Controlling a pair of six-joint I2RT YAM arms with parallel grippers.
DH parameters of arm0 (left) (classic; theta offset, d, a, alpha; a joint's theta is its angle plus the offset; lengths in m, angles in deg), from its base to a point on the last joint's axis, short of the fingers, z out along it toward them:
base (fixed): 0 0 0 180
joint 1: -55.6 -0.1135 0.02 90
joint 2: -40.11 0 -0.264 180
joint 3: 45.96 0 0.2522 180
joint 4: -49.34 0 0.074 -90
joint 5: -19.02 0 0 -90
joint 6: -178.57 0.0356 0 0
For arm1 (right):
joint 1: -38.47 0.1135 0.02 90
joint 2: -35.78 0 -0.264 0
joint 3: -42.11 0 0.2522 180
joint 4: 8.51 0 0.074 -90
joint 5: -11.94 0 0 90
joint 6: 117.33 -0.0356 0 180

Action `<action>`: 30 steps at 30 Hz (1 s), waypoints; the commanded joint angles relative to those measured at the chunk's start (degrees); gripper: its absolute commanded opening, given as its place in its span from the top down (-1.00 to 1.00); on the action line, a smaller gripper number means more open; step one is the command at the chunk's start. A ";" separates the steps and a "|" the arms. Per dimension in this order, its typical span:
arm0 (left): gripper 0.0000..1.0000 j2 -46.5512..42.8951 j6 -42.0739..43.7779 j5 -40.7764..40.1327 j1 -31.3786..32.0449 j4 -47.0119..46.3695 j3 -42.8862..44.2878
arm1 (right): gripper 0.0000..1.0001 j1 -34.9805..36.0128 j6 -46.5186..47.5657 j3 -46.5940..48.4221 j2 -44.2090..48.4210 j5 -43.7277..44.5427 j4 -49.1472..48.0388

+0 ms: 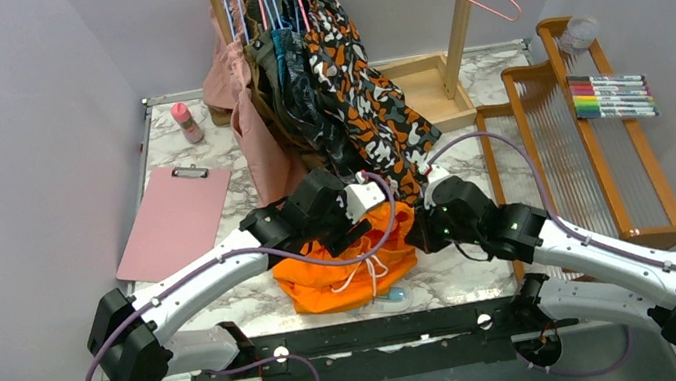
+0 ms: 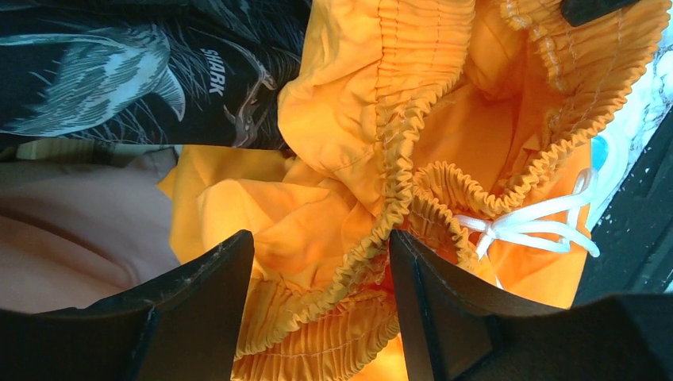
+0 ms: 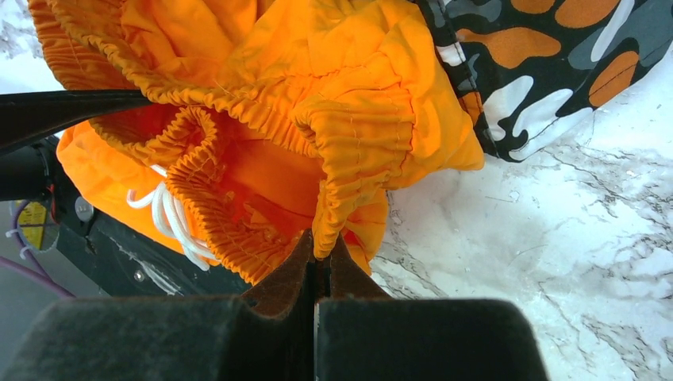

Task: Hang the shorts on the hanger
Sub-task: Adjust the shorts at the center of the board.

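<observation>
Shorts (image 1: 351, 267) heaped on counter (image 1: 458, 279) btwn my arms: soft, light, floppy, so I judge the elastic waistband (image 2: 397, 182) the best hold. Right claw (image 3: 319, 255) pinches a waistband fold; left claw (image 2: 319, 248) spread, straddling the gathers.

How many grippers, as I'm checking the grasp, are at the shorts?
2. The right gripper is shut on a fold of the shorts at their right edge; the left gripper, open, straddles their waistband further left. None hidden.
</observation>
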 commanded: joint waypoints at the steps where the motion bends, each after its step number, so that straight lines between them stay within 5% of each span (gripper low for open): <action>1: -0.35 -0.13 -0.88 2.28 -0.15 0.02 0.85 | 0.99 0.08 1.27 0.52 1.49 0.30 1.95; 9: -0.31 -2.56 -1.18 -0.99 -0.15 0.00 -2.08 | 0.99 0.07 2.32 2.23 3.31 0.40 3.52; 11: -0.02 -3.09 -1.06 -2.27 -0.15 -0.38 -2.82 | 0.99 0.08 2.54 3.10 3.50 0.48 4.37; 15: 0.97 -5.04 -0.91 -4.20 -0.14 -0.80 -1.93 | 0.99 0.08 2.92 5.31 4.68 0.87 5.89; 22: 1.00 -11.96 -7.87 -18.07 -0.10 0.58 14.69 | 0.99 0.08 6.77 19.94 3.19 3.10 13.67; 26: 1.00 -15.13 -13.50 -22.00 -0.11 1.39 31.75 | 0.99 0.08 10.08 37.71 -2.86 12.90 24.99; 30: 1.00 -18.89 -14.07 -26.48 -0.15 -0.29 34.60 | 0.99 0.04 10.39 46.57 -6.21 21.67 29.85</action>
